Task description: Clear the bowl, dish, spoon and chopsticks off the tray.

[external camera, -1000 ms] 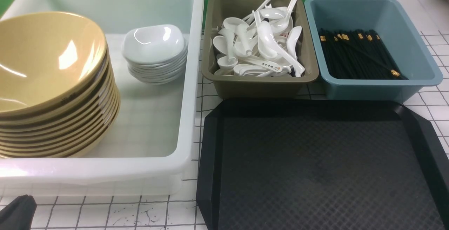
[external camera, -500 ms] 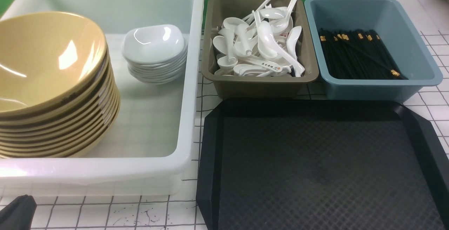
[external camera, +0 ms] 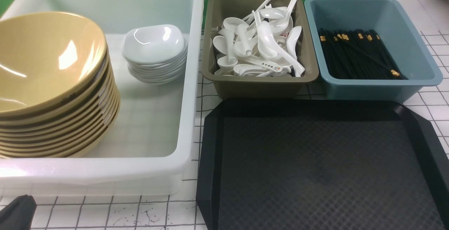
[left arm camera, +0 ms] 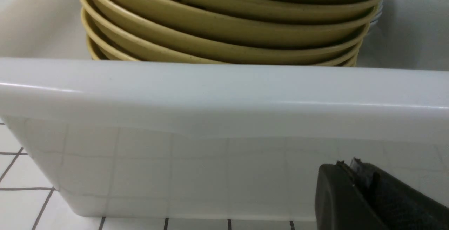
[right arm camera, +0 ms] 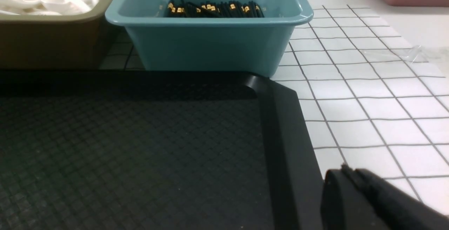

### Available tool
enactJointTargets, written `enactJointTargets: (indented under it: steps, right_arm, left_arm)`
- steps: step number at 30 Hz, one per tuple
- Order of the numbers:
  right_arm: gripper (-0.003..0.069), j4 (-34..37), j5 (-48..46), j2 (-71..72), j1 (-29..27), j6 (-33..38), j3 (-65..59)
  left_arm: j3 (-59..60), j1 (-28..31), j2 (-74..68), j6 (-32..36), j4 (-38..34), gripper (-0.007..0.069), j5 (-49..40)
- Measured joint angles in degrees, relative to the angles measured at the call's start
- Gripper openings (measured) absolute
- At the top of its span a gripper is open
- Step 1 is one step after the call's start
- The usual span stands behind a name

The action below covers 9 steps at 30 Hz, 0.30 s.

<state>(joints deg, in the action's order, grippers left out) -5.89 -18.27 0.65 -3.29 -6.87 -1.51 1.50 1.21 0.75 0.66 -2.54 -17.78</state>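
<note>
The black tray (external camera: 315, 173) lies bare at the front right, with nothing on its textured floor (right arm camera: 140, 145). A stack of several mustard-yellow bowls (external camera: 45, 58) stands in the white tub, and a stack of small white dishes (external camera: 153, 44) sits beside it. White spoons (external camera: 259, 44) fill the brown bin. Black chopsticks (external camera: 354, 52) lie in the blue bin. My left gripper (external camera: 17, 210) is shut and empty, low in front of the tub's near wall (left arm camera: 347, 166). Shut and empty too, my right gripper (right arm camera: 347, 172) sits beside the tray's right rim.
The white tub (external camera: 191, 82) takes up the left side, its front wall (left arm camera: 224, 89) close to my left gripper. The brown bin (external camera: 259, 86) and the blue bin (external camera: 372, 89) stand side by side behind the tray. A white gridded tabletop (right arm camera: 368, 100) lies right of the tray.
</note>
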Motion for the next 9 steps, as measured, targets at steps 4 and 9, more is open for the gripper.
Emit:
enactJointTargets:
  steps: [4, 9]
  right_arm:
    - [0.0067, 0.0, 0.0, 0.0, 0.0, 0.0, 0.0]
    - [0.0071, 0.0, 0.0, 0.0, 0.0, 0.0, 0.0]
  left_arm:
    - [0.0, 0.0, 0.0, -0.1, 0.0, -0.0013, 0.0]
    - [0.0, 0.0, 0.0, -0.1, 0.0, -0.0013, 0.0]
